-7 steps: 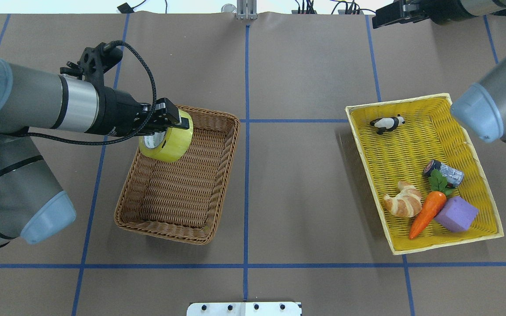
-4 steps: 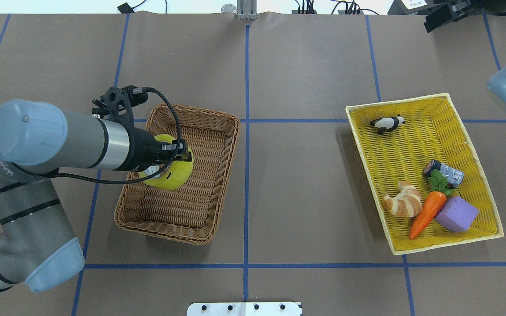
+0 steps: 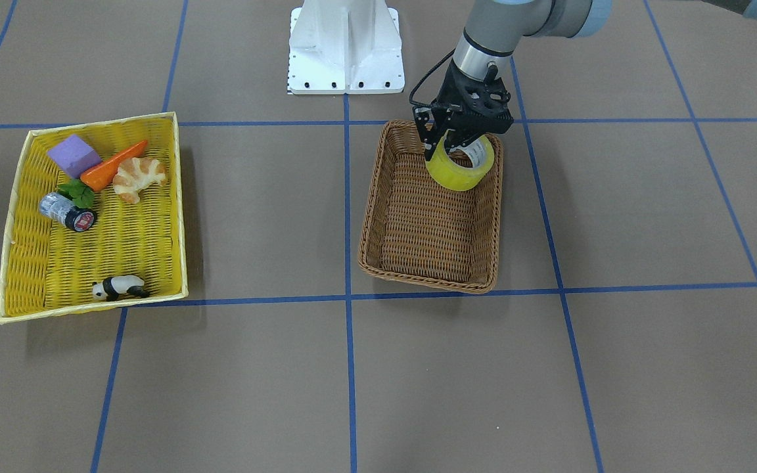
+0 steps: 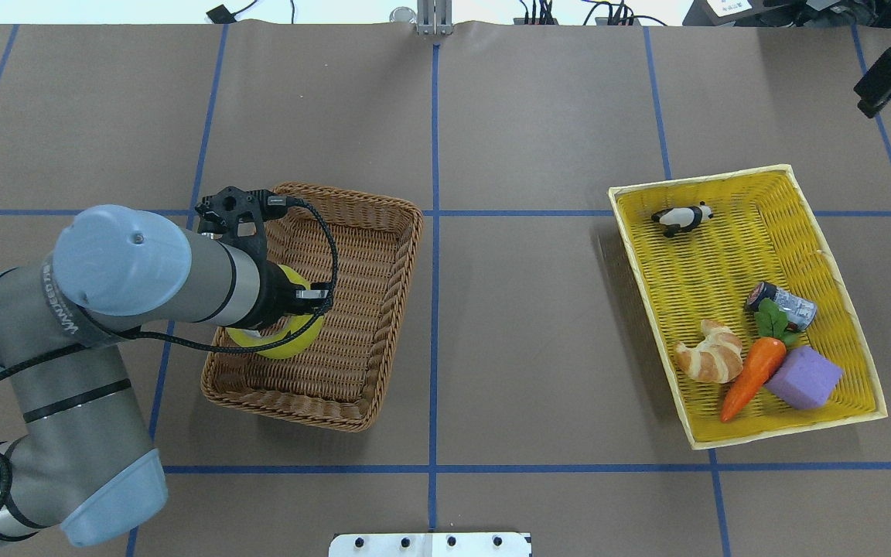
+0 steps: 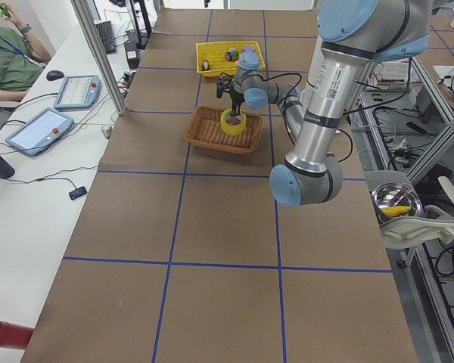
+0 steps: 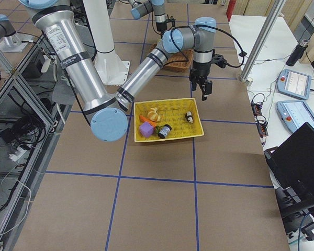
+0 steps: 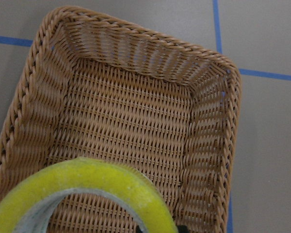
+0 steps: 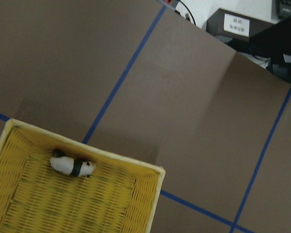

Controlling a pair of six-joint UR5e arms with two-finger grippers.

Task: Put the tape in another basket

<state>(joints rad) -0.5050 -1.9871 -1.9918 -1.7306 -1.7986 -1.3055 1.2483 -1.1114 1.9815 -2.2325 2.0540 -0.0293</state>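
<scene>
The yellow-green tape (image 3: 458,172) hangs tilted in my left gripper (image 3: 460,146), at about rim height over the brown wicker basket (image 3: 428,284) at its end nearest the robot. The gripper is shut on the roll's wall. In the overhead view the tape (image 4: 285,343) shows partly under the left gripper (image 4: 300,308), over the basket (image 4: 408,232). The left wrist view shows the tape's rim (image 7: 92,177) above the basket's woven floor (image 7: 131,116). I cannot tell whether the tape touches the floor. My right gripper (image 4: 872,99) is open and empty, beyond the yellow basket's far right corner.
A shallow yellow basket (image 4: 732,175) on the right holds a toy panda (image 4: 681,217), a grey cylinder with a dark cap (image 4: 782,303), a croissant (image 4: 711,353), a carrot (image 4: 755,374) and a purple block (image 4: 803,377). A white mount (image 3: 345,46) stands at the robot's side.
My left gripper has carried the tape down and toward the robot's side, from above the basket's far left rim to about rim height over its inside. The right arm has drawn back to the right.
</scene>
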